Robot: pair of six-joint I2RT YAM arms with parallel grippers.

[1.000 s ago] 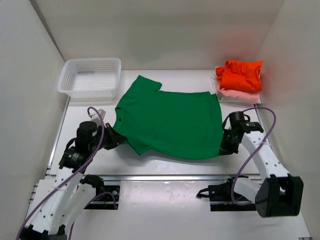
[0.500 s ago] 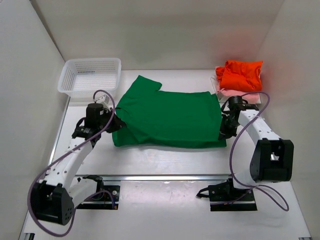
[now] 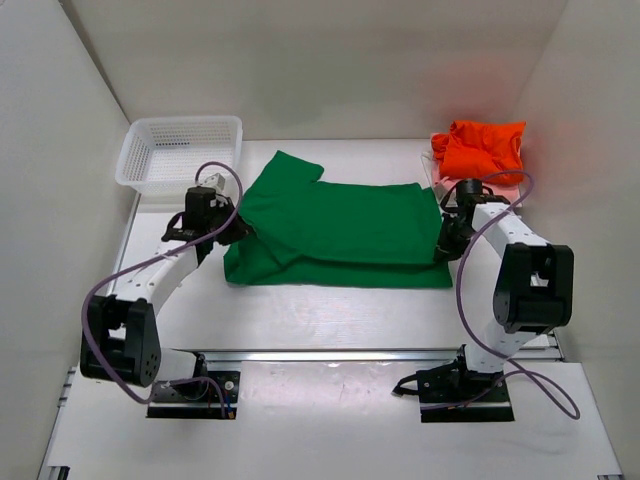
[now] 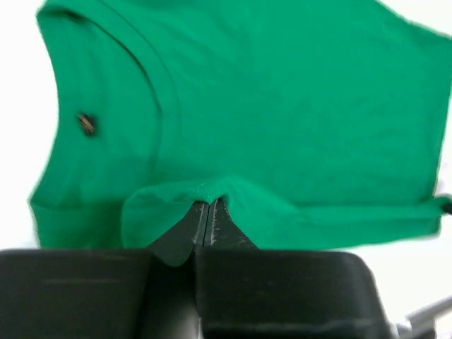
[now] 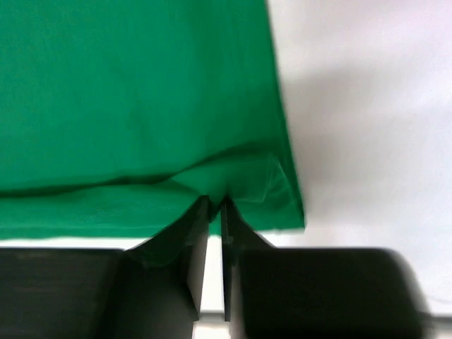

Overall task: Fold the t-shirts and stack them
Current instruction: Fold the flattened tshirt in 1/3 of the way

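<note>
While two arms work, each with one gripper, a single green t-shirt (image 3: 340, 235) lies spread between them on the white table (image 3: 330, 310). The left gripper (image 3: 240, 228) is pinched tight on a fold of the shirt's collar-end edge, its fingertips (image 4: 215, 215) pressed together on cloth. The right gripper (image 3: 443, 248) is clamped on the hem-end corner. One orange t-shirt (image 3: 482, 150) sits bunched just beyond the right gripper, and one white mesh basket (image 3: 180, 152) stands beyond and to the left of the left gripper. Compared with half a second ago, both grippers are farther from the arm bases. They have carried the near edge over the shirt, so the doubled band is wider.
</note>
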